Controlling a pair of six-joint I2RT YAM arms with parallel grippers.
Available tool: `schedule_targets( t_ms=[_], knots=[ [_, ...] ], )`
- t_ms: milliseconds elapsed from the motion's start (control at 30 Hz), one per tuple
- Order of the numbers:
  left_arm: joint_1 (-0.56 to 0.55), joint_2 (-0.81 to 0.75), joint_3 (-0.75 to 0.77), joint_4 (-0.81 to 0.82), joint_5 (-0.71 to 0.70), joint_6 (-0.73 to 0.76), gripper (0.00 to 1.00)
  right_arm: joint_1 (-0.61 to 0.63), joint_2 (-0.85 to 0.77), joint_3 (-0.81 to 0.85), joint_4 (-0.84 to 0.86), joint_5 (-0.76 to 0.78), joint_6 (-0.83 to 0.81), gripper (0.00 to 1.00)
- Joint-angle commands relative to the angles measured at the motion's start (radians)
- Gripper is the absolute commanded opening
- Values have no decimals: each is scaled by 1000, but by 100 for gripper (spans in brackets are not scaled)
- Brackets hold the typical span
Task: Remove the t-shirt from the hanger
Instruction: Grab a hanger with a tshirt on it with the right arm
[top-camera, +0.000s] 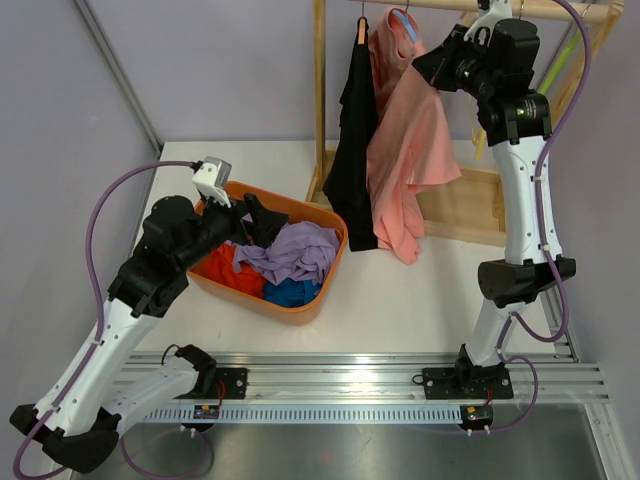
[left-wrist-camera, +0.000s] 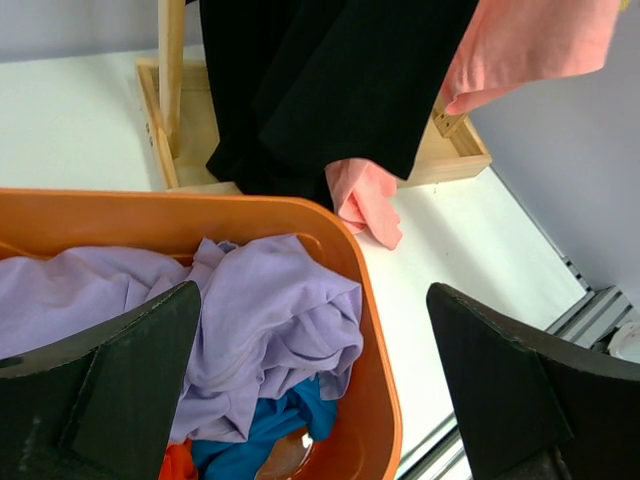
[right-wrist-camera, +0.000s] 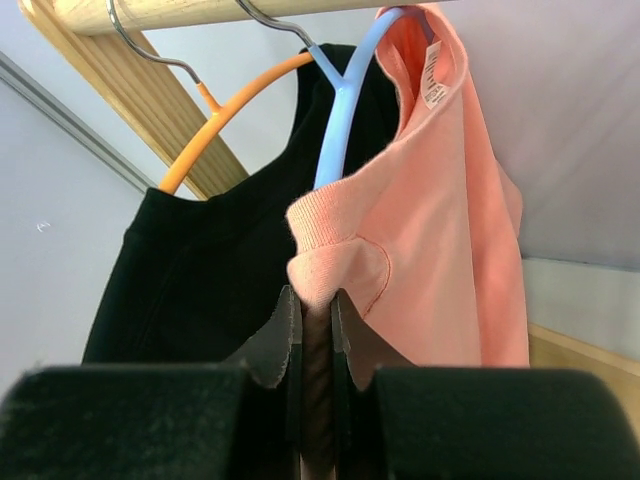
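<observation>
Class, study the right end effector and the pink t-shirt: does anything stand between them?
Nothing visible does. The right end effector is shut on a fold of the pink t-shirt itself. The black garment hangs close beside, not between. The shirt's collar hangs on the blue hanger.
</observation>
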Motion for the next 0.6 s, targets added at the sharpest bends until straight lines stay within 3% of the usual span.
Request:
schedule_targets(
  t_ms=[0, 333, 567],
  knots=[
    [2, 7, 49, 73, 41, -3, 99, -21, -73, 46, 259, 0, 37, 0],
    [2, 30, 57, 94, 70, -1, 99, -50, -111, 12, 312, -7, 63, 0],
    [2, 63, 78, 105, 91, 3, 99, -55, -65, 83, 309, 8, 87, 0]
  ],
)
